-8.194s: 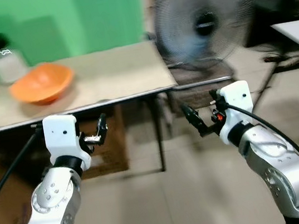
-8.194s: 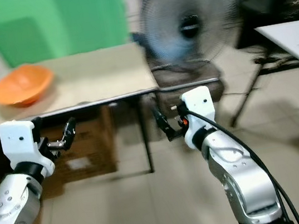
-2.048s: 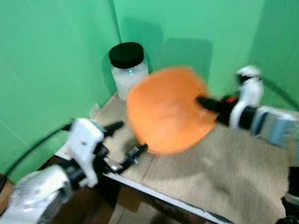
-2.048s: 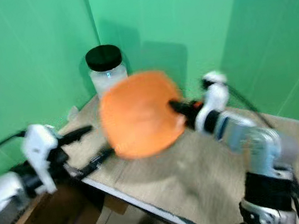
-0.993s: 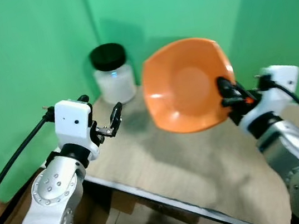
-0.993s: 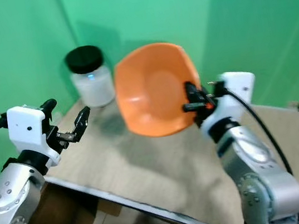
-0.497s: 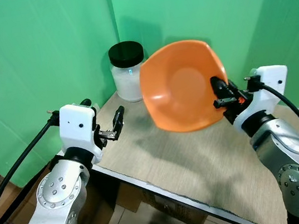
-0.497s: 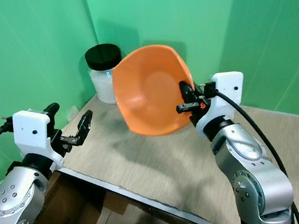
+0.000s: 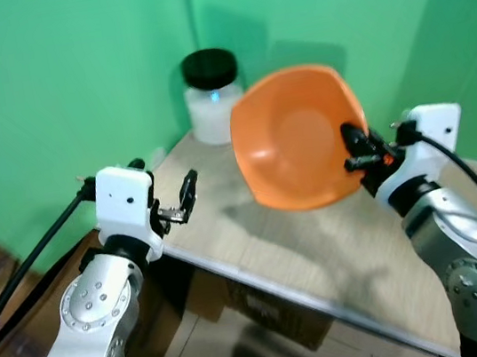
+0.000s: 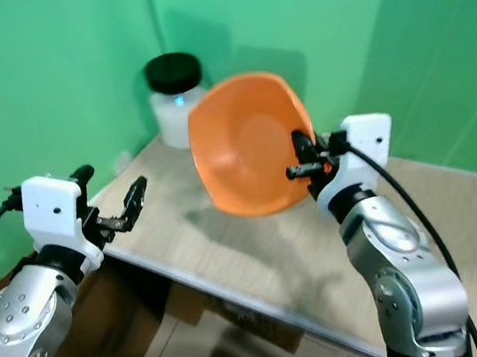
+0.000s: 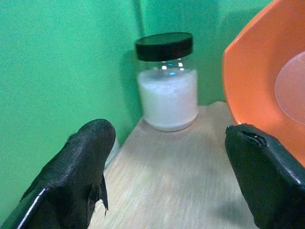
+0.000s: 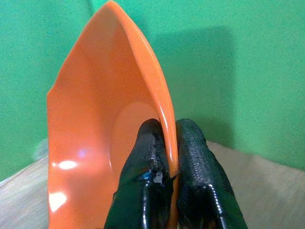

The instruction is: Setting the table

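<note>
An orange bowl [image 9: 295, 134] hangs tilted above the wooden table [image 9: 321, 247], its hollow facing me. My right gripper [image 9: 355, 147] is shut on the bowl's right rim; in the right wrist view the two black fingers [image 12: 151, 162] pinch the thin rim [image 12: 164, 119]. My left gripper [image 9: 186, 200] stands open over the table's left corner, with nothing between its fingers [image 11: 81, 167]. The bowl's edge [image 11: 267, 71] shows beside it in the left wrist view.
A glass jar [image 9: 212, 97] with a black lid and white contents stands at the table's far left corner against the green wall [image 9: 69, 69]. A cardboard box [image 9: 268, 313] sits under the table. The table's front edge [image 9: 264, 287] runs diagonally before me.
The camera has shifted a little, so the table and jar sit higher and farther. The bowl stays held up in my right gripper; the left gripper stays open.
</note>
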`<state>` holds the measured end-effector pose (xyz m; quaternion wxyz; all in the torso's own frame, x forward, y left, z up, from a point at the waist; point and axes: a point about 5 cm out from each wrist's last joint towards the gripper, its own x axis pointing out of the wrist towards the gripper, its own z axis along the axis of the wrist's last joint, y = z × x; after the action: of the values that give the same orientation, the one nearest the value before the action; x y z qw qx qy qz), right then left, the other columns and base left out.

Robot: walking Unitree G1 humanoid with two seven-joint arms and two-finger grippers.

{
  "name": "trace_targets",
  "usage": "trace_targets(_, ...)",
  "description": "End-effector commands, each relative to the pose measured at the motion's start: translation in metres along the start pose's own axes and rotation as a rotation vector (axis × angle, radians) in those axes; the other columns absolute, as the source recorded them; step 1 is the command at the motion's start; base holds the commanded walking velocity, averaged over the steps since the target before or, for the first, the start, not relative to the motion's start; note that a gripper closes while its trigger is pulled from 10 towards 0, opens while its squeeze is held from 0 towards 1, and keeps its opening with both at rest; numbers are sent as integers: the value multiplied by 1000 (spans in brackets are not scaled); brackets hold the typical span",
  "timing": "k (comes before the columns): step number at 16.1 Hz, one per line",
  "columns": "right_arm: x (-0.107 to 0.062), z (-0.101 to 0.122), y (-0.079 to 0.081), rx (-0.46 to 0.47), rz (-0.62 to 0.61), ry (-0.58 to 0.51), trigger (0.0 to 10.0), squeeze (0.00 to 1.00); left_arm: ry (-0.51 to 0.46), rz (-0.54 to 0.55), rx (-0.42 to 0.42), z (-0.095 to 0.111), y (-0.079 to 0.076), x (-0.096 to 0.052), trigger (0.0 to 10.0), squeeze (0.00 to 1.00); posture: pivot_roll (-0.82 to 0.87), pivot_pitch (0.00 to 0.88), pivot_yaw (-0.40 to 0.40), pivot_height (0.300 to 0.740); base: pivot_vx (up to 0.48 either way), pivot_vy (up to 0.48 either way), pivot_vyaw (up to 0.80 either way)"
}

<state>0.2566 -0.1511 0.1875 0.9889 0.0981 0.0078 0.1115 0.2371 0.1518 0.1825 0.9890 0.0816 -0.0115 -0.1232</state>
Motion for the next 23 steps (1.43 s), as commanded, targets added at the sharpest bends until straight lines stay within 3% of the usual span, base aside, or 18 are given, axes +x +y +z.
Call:
trace_targets(1,0,12,4,-9,23,-67,10000,0,-8,24,9,1,3,0,10000,0,19,0,14,740,0,0,0)
trace_targets(6,-3,10,0,-30,15,-41,10000,0,-7,37,5,0,7,1,10000,0,1,0,19,740,0,0,-590)
trace_targets(12,-15,22,-3,-25,-27,-101,10000,0,-9,42,6,-3,9,2,10000,0,-13,0,9,740,0,0,-800)
trace_targets(23,2,24,0,-77,-12,-72,10000,0,-30,55,13,-1,8,5,10000,0,8,0,-37,740,0,0,-800)
